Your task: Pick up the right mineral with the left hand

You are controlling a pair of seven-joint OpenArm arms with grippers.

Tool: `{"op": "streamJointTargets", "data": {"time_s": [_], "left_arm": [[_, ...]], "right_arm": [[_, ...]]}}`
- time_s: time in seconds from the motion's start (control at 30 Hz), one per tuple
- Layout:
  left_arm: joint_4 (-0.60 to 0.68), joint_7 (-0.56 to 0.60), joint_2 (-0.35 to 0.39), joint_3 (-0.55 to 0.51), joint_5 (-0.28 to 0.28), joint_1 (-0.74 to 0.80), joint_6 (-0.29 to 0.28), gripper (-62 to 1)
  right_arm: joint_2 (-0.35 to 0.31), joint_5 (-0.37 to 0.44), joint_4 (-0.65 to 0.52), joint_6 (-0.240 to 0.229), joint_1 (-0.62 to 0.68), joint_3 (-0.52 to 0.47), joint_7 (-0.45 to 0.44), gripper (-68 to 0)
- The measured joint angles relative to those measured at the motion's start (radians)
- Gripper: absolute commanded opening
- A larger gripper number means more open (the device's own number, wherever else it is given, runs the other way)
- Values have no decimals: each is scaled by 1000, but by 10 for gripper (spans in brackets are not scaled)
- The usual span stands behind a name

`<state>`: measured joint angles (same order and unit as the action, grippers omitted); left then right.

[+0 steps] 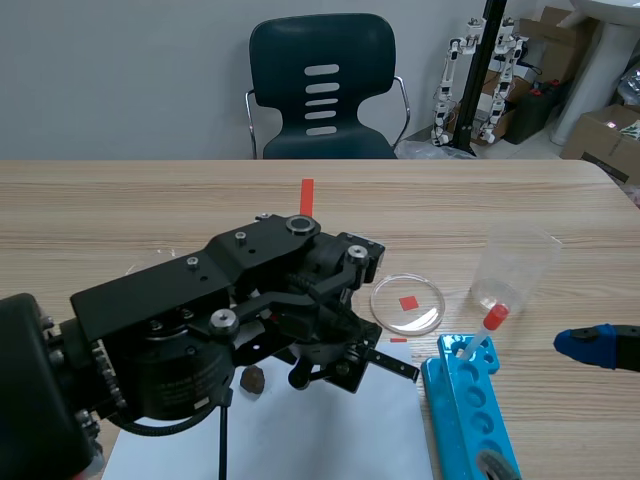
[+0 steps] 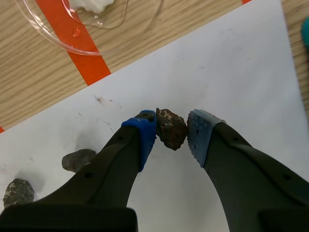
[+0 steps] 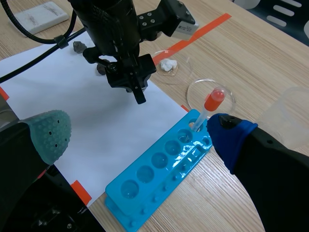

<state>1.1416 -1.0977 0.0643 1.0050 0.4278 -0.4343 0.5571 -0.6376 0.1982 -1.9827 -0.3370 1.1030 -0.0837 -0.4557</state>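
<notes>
Our left gripper [image 2: 172,135] pinches the reddish-brown mineral [image 2: 171,126] between its pads, right at the fingertips, on the white paper [image 2: 231,72]. With so shallow a hold, we should squeeze firmly and lift straight. Our right gripper [image 3: 140,137] gapes, holding nothing.

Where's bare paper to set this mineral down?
Free: the white paper ahead of the left tool gripping the reddish mineral up to the petri dish, and toward the blue tube rack. Crowded: beside the tool, where two grey minerals lie.
</notes>
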Motion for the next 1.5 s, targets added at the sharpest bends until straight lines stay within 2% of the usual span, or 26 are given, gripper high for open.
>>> {"op": "streamJointTargets", "data": {"time_s": [0.13,0.37,0.67,0.73,0.87,1.13,1.3,1.5], "left_arm": [[101,48,50,-29,3,35,0,-460],[289,163,183,-106,3,135,0,-460],[540,349,365,-330,11,332,-1,-460],[588,394,406,-387,11,395,-18,-460],[683,500,486,-494,11,536,-102,-460],[857,792,603,-724,26,896,-266,-460],[921,951,618,-872,25,1116,-378,-460],[943,1080,618,-1014,25,1304,-445,-460]], "right_arm": [[0,0,0,0,0,0,0,-88],[0,0,0,0,0,0,0,-88],[0,0,0,0,0,0,0,-88],[0,0,0,0,0,0,0,-88],[0,0,0,0,0,0,0,-88],[0,0,0,0,0,0,0,-88],[0,0,0,0,0,0,0,-88],[0,0,0,0,0,0,0,-88]]}}
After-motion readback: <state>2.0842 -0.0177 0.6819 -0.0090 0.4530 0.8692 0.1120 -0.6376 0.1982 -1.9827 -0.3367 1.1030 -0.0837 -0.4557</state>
